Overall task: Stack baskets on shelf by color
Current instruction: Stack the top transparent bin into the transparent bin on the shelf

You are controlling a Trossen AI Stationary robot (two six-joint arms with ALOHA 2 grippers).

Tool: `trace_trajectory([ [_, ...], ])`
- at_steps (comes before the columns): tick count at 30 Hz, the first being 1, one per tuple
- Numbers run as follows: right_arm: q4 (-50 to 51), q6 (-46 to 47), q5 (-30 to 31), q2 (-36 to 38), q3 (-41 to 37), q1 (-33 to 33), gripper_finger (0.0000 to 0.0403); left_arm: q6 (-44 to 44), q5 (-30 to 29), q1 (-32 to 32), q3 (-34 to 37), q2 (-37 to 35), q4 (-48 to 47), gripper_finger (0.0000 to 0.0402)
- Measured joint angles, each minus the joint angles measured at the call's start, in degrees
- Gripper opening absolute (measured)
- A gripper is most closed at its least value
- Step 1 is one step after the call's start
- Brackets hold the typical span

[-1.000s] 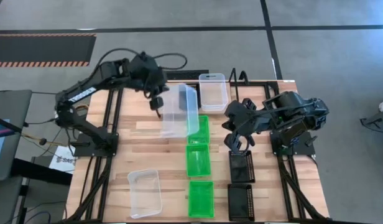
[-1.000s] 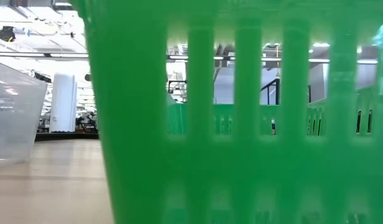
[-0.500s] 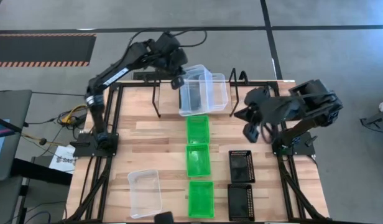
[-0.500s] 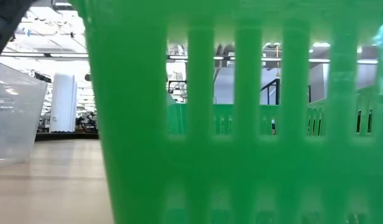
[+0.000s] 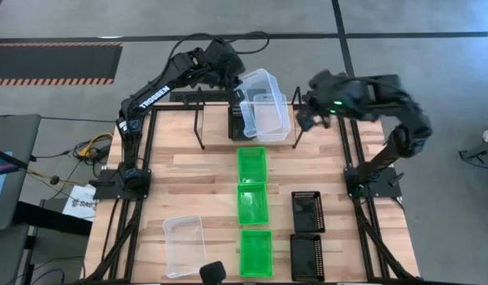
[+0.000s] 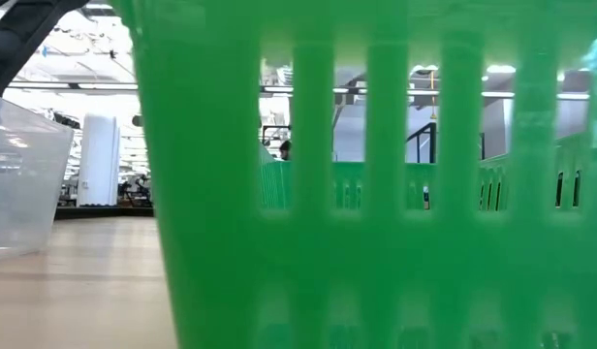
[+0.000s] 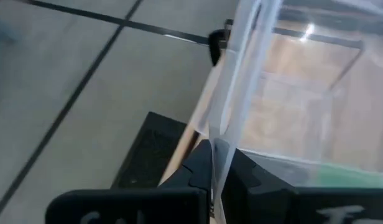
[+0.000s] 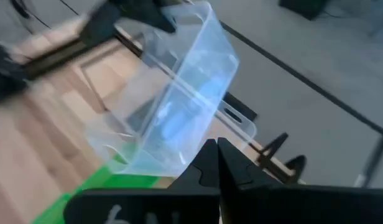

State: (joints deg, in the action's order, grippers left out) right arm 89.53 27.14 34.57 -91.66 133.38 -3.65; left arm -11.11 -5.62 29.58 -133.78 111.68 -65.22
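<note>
My left gripper [image 5: 233,82] is at the table's far edge, shut on a clear basket [image 5: 258,93] that tilts above a second clear basket [image 5: 272,120] on the black wire shelf [image 5: 200,119]. A black mesh basket [image 5: 238,123] sits on the shelf beside them. My right gripper [image 5: 310,117] hovers shut off the shelf's right end, touching nothing. On the table, three green baskets [image 5: 253,203] lie in a column, two black baskets [image 5: 307,211] lie to their right, and one clear basket [image 5: 184,245] lies near left. My left gripper pinches one side wall of the clear basket at its rim [image 7: 224,127] between its two fingers [image 7: 198,169], one inside the basket and one outside. The basket is lifted clear and tilted, above the clear basket on the shelf.
The low view is almost filled by the nearest green basket [image 6: 376,194], with the clear basket [image 6: 17,174] to its left. The dark tube frame [image 5: 145,142] runs along the table's left and right sides. Bare wood lies at the table's left, between shelf and near clear basket.
My left gripper has carried the clear basket from over the middle of the table to the far edge and above the shelf's clear basket, tipping it. My right gripper has risen from beside the black baskets and swung to the far edge, off the shelf's right end.
</note>
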Motion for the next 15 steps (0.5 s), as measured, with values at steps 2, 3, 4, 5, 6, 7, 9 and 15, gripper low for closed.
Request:
trace_trajectory([
  [2, 0.02, -1.40, -0.26, -2.35, 0.01, -1.67, 0.0004, -1.00, -1.05, 0.37, 0.00, 0.00, 0.12, 0.0000],
  [3, 0.23, -2.15, -0.68, -3.46, -0.04, -2.39, 0.0005, -1.11, -1.46, 0.47, 0.01, 0.00, 0.30, 0.0000],
  [4, -0.03, -3.10, -0.92, -4.66, -0.04, -3.12, 0.0007, -1.09, -1.84, 0.72, 0.02, 0.00, 0.60, 0.0000],
  [5, -0.46, -3.58, -0.97, -5.62, -0.02, -3.70, 0.0010, -0.93, -2.45, 0.94, 0.02, 0.00, 0.78, 0.0000],
  [6, -0.60, -3.67, -1.03, -6.53, -0.02, -4.18, 0.0014, -0.57, -3.46, 1.19, 0.02, 0.00, 0.84, 0.0000],
  [7, -0.65, -3.72, -1.01, -7.46, -0.02, -4.71, 0.0019, -0.18, -4.42, 1.38, 0.02, 0.00, 1.03, 0.0000],
  [9, -2.16, -4.25, -1.27, -9.28, -0.02, -5.80, 0.0035, 0.27, -6.30, 1.86, 0.02, 0.00, 1.06, 0.0000],
  [15, -8.46, -8.04, -4.22, -12.28, 1.29, -8.53, 0.0093, 0.19, -8.42, 3.02, 0.02, 0.44, 1.57, 0.0000],
])
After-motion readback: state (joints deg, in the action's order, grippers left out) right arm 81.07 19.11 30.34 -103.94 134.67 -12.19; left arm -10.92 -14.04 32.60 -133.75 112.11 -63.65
